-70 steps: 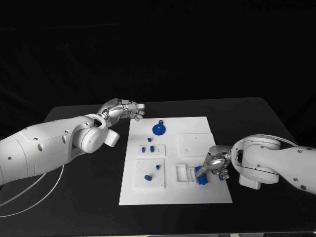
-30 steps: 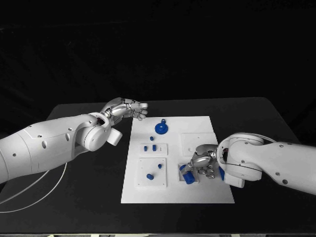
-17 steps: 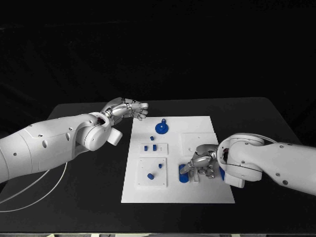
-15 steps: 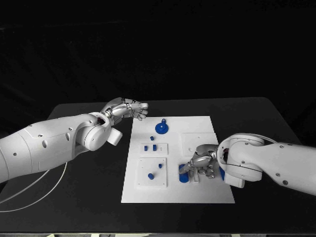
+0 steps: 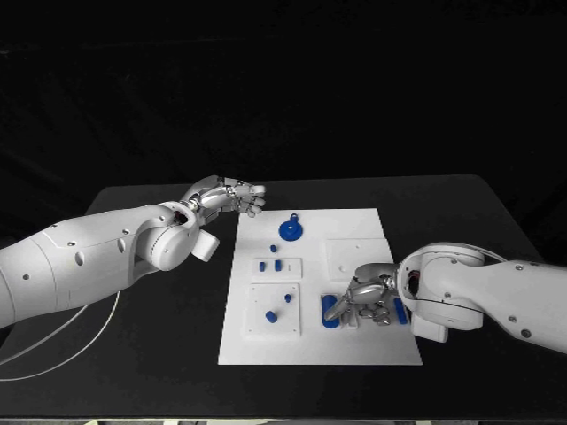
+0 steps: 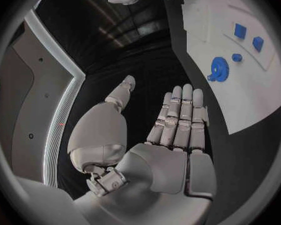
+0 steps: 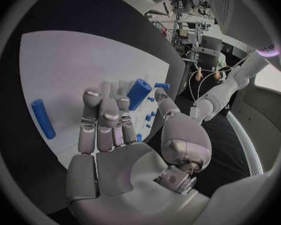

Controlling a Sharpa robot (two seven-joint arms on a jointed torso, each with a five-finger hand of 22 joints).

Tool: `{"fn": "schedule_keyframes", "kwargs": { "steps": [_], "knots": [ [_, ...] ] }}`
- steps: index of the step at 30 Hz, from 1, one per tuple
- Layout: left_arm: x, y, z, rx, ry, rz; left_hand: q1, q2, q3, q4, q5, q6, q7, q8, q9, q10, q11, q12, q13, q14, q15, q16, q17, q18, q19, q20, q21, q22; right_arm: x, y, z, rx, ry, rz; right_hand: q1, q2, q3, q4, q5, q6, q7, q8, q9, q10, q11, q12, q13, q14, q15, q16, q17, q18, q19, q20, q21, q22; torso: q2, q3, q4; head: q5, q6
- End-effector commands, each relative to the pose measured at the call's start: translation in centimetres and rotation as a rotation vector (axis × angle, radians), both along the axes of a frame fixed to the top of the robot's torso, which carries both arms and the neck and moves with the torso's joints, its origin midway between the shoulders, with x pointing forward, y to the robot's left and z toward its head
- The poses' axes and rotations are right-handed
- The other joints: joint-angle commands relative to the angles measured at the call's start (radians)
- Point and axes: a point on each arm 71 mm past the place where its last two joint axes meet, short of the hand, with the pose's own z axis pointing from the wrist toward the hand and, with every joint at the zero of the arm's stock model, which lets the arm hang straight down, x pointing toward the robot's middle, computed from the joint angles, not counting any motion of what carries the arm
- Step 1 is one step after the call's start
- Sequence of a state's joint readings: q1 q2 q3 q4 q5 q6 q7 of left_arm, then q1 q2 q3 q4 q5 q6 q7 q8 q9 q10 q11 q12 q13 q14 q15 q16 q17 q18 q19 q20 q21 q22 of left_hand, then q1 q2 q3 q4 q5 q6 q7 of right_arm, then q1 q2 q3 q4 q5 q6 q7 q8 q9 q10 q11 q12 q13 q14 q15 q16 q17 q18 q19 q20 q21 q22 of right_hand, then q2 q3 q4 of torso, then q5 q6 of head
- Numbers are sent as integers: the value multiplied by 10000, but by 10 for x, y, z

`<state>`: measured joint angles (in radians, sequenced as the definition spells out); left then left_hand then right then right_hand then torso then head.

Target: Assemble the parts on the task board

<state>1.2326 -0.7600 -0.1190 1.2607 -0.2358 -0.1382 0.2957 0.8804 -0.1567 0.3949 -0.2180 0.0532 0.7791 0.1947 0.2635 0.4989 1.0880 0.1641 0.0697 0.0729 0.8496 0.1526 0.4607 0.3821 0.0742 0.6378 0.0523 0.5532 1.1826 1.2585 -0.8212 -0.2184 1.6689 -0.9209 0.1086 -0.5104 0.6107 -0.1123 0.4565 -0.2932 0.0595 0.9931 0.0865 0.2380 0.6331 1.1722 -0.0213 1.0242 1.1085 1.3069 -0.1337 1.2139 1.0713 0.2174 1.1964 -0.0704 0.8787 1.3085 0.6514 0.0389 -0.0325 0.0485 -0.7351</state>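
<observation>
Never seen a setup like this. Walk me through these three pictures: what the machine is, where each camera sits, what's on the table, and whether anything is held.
It is a robot with two white arms ending in silver hands. One camera looks down from its head; the two round pictures come from its wrists. On the black table lies a white task board carrying small blue parts, including a gear. The left hand hovers open beside the board's far corner, holding nothing. The right hand is low over the board among blue pegs; whether it grips one is unclear.
</observation>
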Motion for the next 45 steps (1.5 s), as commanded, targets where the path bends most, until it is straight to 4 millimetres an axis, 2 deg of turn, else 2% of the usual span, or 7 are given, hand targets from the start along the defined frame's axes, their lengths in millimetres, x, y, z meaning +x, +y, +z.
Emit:
{"fn": "schedule_keyframes", "kwargs": {
  "steps": [1,9,16,31,36,40,45],
  "knots": [
    [-1,-2,1,-96,20,-167,-7,100,-44,-31,-27,-70,3,64,-15,-61,17,-2,-9,-74,19,-56,18,143,-58,14,-55,10,-4,0,-2,71,288,722,357,-1,97,22,58,102,15,30,-9,-39,-36,-78,5,19,11,-70,-19,444,-7,-14,-41,55,6,6,1,6,6],
    [-1,-1,1,-93,29,-167,-10,106,-44,-30,-27,-71,4,64,-15,-63,17,-2,-9,-76,20,-59,21,143,-59,15,-58,11,-5,-2,-2,-45,236,768,717,-20,-17,28,-43,166,9,41,-2,-4,-40,-110,7,43,11,-95,-31,444,-1,60,-41,56,0,5,-4,10,-9],
    [-1,-1,1,-97,33,-183,-12,111,-45,-30,-27,-72,4,64,-15,-63,18,-2,-9,-76,20,-61,24,144,-60,16,-60,12,-3,-2,-2,-158,39,639,919,243,16,80,-84,230,-5,56,4,40,-53,-127,10,59,0,-103,-32,444,25,78,-47,45,-1,1,-6,-8,-9],
    [-2,-1,0,-114,99,-279,-33,223,-36,-16,-23,-81,5,67,-19,-71,19,1,-8,-78,22,-81,52,150,-60,20,-84,24,1,-3,-5,-443,-32,320,79,853,1156,1572,-103,338,-44,55,27,138,-93,-191,45,73,-38,-84,5,444,80,64,-53,37,5,-10,8,-23,-47],
    [-2,-1,0,-108,113,-278,-15,304,-30,-31,-21,-84,5,69,-22,-77,19,2,-8,-79,24,-94,67,152,-65,22,-97,32,2,-4,-8,-546,-30,274,330,572,1990,1640,-104,344,-38,54,49,157,-77,-192,87,81,-29,-68,21,444,99,61,8,84,2,-11,6,-39,-70],
    [-2,-1,0,-103,123,-291,30,340,-29,-75,-19,-87,5,72,-24,-80,19,3,-8,-80,24,-105,81,153,-67,23,-106,42,2,-4,-9,-602,20,326,346,612,2203,1687,-104,350,-31,59,63,170,-79,-193,101,90,-25,-63,25,444,115,72,29,93,0,-6,-6,-30,-72],
    [-2,-1,0,-90,124,-291,60,374,-33,-111,-18,-87,6,74,-25,-81,20,5,-7,-79,25,-114,94,152,-67,25,-114,50,1,-2,-11,-618,80,373,422,380,2318,1534,-106,342,-25,61,82,176,-72,-193,121,97,-18,-55,31,444,123,82,61,111,2,0,0,-33,-85]
  ]
}}
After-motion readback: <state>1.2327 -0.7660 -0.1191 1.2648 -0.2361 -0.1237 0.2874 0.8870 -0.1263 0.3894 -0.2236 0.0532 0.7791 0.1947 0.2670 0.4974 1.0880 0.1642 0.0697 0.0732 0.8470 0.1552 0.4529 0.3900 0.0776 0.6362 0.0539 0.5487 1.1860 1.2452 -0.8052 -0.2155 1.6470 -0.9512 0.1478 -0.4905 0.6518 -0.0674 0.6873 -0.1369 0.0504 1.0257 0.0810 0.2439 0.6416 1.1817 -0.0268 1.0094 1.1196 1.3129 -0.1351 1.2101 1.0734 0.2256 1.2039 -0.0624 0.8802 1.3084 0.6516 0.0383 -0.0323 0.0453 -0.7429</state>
